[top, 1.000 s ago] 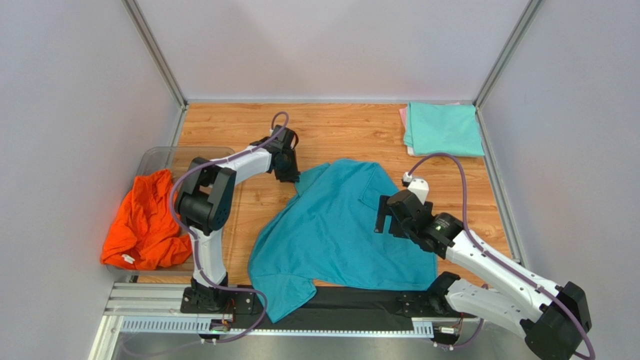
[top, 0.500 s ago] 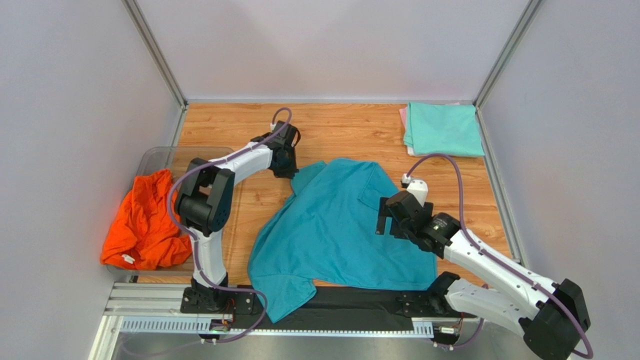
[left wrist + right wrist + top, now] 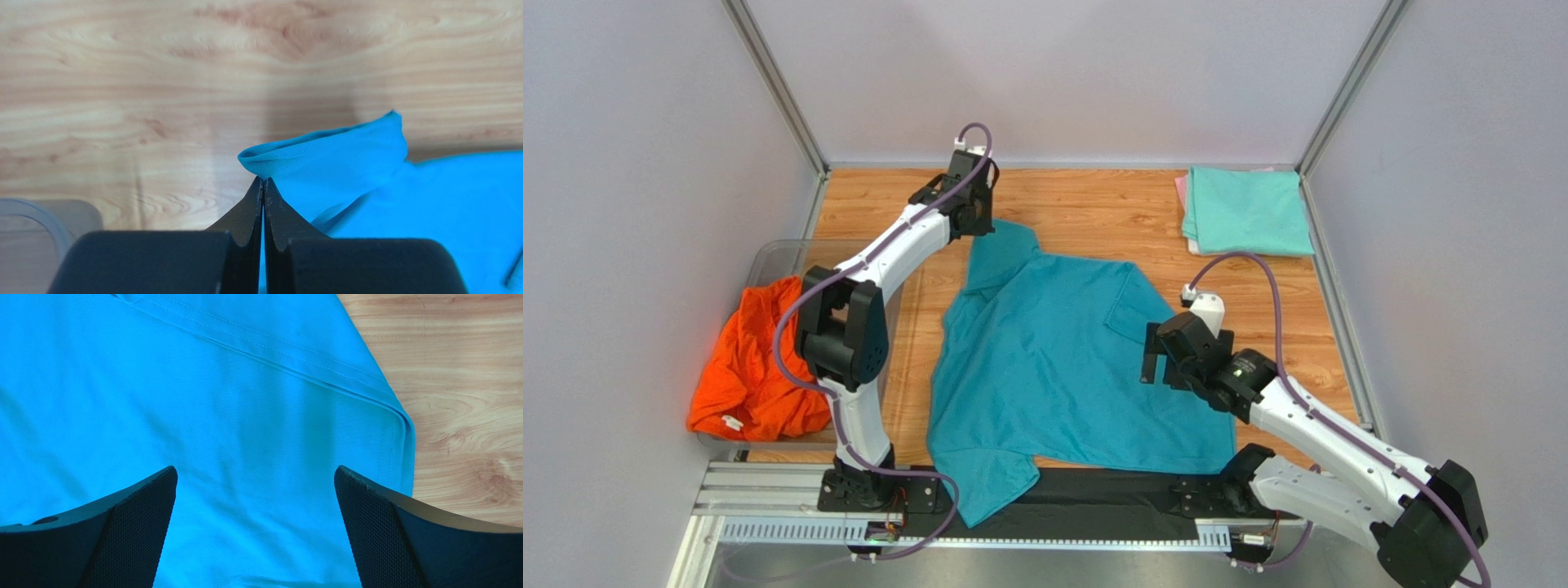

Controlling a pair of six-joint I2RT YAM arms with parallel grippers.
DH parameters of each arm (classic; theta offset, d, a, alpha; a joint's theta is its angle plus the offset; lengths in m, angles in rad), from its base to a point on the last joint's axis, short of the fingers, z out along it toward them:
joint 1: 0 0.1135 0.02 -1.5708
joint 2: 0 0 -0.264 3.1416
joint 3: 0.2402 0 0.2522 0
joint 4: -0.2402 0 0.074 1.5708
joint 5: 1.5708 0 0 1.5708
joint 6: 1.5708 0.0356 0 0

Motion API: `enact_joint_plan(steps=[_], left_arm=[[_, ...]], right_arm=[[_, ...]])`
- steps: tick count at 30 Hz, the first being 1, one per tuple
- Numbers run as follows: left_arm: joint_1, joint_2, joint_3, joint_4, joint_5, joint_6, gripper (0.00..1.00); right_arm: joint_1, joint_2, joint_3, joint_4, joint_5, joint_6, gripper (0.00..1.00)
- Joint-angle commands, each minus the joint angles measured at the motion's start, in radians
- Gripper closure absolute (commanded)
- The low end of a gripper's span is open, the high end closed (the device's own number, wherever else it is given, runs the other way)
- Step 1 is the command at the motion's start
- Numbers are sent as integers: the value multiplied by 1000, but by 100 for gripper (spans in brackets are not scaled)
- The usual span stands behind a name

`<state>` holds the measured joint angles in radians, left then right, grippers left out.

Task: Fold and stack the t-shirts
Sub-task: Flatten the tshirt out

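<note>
Since the teal-blue t-shirt (image 3: 1063, 355) spread on the desk (image 3: 1075, 202) looks light and limp, a corner pinch should suit it: the left tool (image 3: 263, 184) is clenched on its far-left corner, the right tool (image 3: 255, 471) released above its right side.

Left arm (image 3: 891, 251): glossy white link covers are alternating with bulky black joints.
Right arm (image 3: 1320, 435): the same white covers and rounded black joints are showing.
Cables (image 3: 1232, 255): thin purple leads are looping along both arms.
Left gripper (image 3: 263, 184): matte black fingers are tapering to points.
Right gripper (image 3: 255, 474): broad black fingers are showing finely textured pads.
Bases (image 3: 873, 490): black mounts are sitting on a silver rail at the bench's near edge.
</note>
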<state>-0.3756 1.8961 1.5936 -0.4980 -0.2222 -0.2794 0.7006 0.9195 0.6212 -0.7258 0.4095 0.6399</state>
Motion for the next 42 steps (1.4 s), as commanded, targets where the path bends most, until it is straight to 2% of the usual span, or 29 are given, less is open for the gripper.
enact_joint_plan(steps=[1, 8, 15, 19, 24, 27, 29, 30, 31, 32, 33, 34, 35, 36, 39, 42], left_arm=[[12, 27, 54, 6, -31, 114, 100], [47, 86, 94, 35, -22, 141, 100], [55, 182, 169, 53, -14, 207, 100], [67, 230, 193, 85, -58, 210, 100], [73, 323, 259, 128, -66, 262, 100], [79, 389, 383, 69, -57, 244, 98], [86, 429, 426, 40, -75, 226, 89], [86, 440, 462, 9, -81, 214, 88], [90, 449, 474, -7, -78, 206, 82], [92, 458, 482, -19, -77, 198, 59], [92, 462, 485, -33, -77, 191, 44], [93, 459, 482, -34, -78, 181, 33], [93, 451, 476, -34, -78, 175, 4], [93, 443, 465, -39, -80, 171, 0], [92, 387, 441, -56, -62, 151, 0], [92, 276, 358, -69, 59, 102, 0]], right_arm=[[-9, 5, 23, 46, 23, -65, 0], [-10, 175, 112, 133, -37, -134, 0], [-15, 480, 288, 229, -64, -206, 0], [-35, 649, 414, 235, -92, -233, 11], [-78, 794, 541, 223, -141, -246, 12], [-102, 870, 600, 223, -178, -259, 14], [-116, 919, 629, 220, -204, -269, 17], [-119, 930, 653, 217, -209, -276, 19], [-121, 940, 661, 215, -215, -281, 20], [-124, 956, 669, 215, -216, -286, 21], [-125, 963, 676, 215, -215, -290, 21], [-125, 969, 687, 210, -210, -299, 22], [-128, 975, 695, 209, -207, -304, 22], [-130, 987, 701, 204, -204, -307, 22], [-133, 1010, 726, 203, -199, -318, 22], [-135, 1045, 752, 200, -199, -321, 24]])
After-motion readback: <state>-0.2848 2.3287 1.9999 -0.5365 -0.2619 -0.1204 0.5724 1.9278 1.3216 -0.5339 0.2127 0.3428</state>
